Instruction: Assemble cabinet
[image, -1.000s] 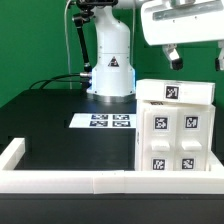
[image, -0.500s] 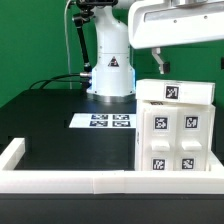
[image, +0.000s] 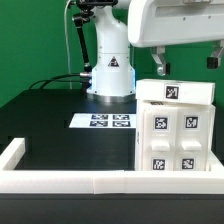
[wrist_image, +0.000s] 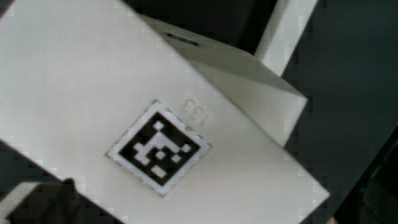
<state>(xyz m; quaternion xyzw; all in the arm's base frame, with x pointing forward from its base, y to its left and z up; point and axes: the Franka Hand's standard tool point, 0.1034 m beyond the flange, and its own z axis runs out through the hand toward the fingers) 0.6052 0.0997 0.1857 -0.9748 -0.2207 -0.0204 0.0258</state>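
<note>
White plastic boxy cabinet (image: 175, 135) upright on the black table (image: 50, 125), at the exterior view's right, just behind the low white border wall (image: 70, 181) along the near edge; touching that wall or not, impossible to tell. Four small black-and-white square tags (image: 160, 126) on the face toward the camera, in two rows of two. One more tag of the same kind, the top tag (image: 172, 92), higher up on the white band across the cabinet's top.

Two-finger gripper (image: 186, 62) of the white arm high in the exterior view, above the cabinet and clear of its top. Dark fingertips (image: 160, 64) spread wide apart, released, with nothing between them.

Thin flat white marker board (image: 103, 121) lying on the table near the middle, to the exterior view's left of the cabinet and apart from it, just in front of the white robot base (image: 111, 70). Black cable (image: 55, 81) trailing from the base toward the exterior view's left. Plain green backdrop (image: 30, 40) behind.

In the wrist view, mostly a broad white cabinet face, slanted across the picture, with a single square tag (wrist_image: 164, 147) on it, somewhat blurred yet plainly a black-and-white pattern. Past the edge of that face, dark table. Fingers not clearly distinguishable in this view
</note>
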